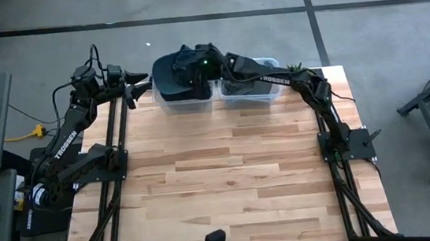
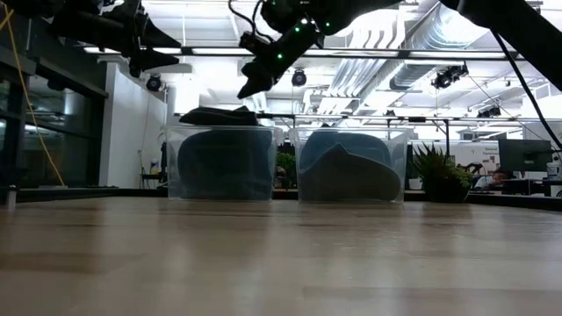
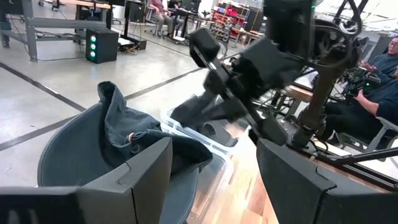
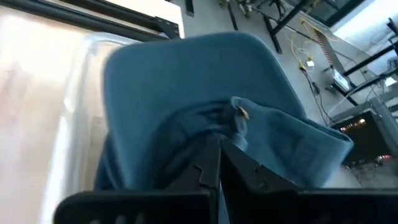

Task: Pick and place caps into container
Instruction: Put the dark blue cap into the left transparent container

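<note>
Hovering over the left clear bin [image 1: 184,100] at the far edge of the bench [image 1: 228,174], my right claw [image 4: 219,163] has its two dark fingers pressed together, and whether a fold of the slate-blue cap [image 4: 205,93] is nipped between the tips I cannot tell; the cap itself lies draped across the top of that bin, its brim spilling past the rim. It looks soft and light, floppy in the crown and only a little stiffer in the brim, so it should sag and fold rather than slide, and I judge a bunched ridge of crown cloth the surest place to pinch. More caps already fill this bin and the right bin [image 2: 351,165] beside it. My left claw [image 3: 211,174] waits spread wide, grasping nothing, just beside the left bin. Room is tight here: the two bins stand almost touching, their thin rims could snag a trailing brim, and my left claw sits close on one side; the wide bare bench nearer the camera offers free space to withdraw
</note>
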Controlling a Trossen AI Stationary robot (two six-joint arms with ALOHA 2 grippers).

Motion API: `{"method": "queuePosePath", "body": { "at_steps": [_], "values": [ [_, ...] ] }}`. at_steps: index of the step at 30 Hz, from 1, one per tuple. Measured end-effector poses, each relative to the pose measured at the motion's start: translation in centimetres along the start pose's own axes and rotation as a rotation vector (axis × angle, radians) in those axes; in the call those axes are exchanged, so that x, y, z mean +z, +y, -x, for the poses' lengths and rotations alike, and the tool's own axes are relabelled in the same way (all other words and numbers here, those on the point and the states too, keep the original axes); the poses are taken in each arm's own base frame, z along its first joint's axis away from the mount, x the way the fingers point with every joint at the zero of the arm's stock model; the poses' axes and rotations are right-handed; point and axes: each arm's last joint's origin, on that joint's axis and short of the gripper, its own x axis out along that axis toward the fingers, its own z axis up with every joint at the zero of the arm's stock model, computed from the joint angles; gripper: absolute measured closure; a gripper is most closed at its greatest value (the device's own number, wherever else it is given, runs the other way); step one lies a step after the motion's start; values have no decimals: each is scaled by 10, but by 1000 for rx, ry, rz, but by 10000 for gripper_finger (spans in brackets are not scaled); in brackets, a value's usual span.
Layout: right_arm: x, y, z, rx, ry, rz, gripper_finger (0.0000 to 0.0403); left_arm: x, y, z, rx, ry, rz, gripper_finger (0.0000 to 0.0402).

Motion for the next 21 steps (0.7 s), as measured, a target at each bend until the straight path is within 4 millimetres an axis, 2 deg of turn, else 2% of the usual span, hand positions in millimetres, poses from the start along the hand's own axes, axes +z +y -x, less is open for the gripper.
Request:
{"method": "queuePosePath", "body": {
  "at_steps": [5,11,21],
  "values": [
    [-14,-18,-7,25,-18,-56,402,0,0,0,0,4,4,170],
    [-41,-20,-35,61,31,-101,402,-1,0,0,1,8,8,170],
    [-49,-18,-47,144,-18,-242,403,-4,0,0,4,32,34,170]
  ]
}}
